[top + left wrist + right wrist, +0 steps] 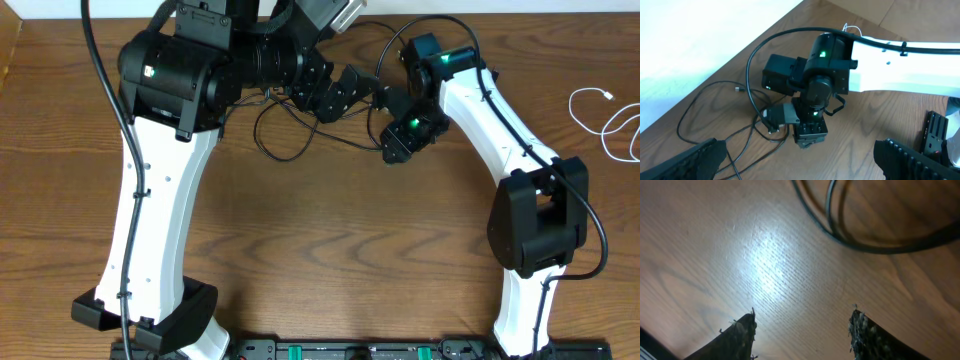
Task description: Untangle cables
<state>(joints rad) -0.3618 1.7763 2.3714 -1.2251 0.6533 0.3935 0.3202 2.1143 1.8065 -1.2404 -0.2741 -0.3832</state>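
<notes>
black cables (870, 249) looped on table (350, 260); white cable (603, 135) well apart, rt edge

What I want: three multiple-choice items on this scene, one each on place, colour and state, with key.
1. Where does the white cable lie?
A. Far right of the table, past the right arm
B. Under the left arm
C. Between the left fingers
2. What colour are the cables ahead of the right fingers?
A. White
B. Red
C. Black
3. How do the right fingers stand?
A. Shut on a cable
B. Apart, over bare table
C. Shut on a plug
Key: 1 A, overhead shows it there; 2 C, dark loops; 3 B, only wood between them.
</notes>
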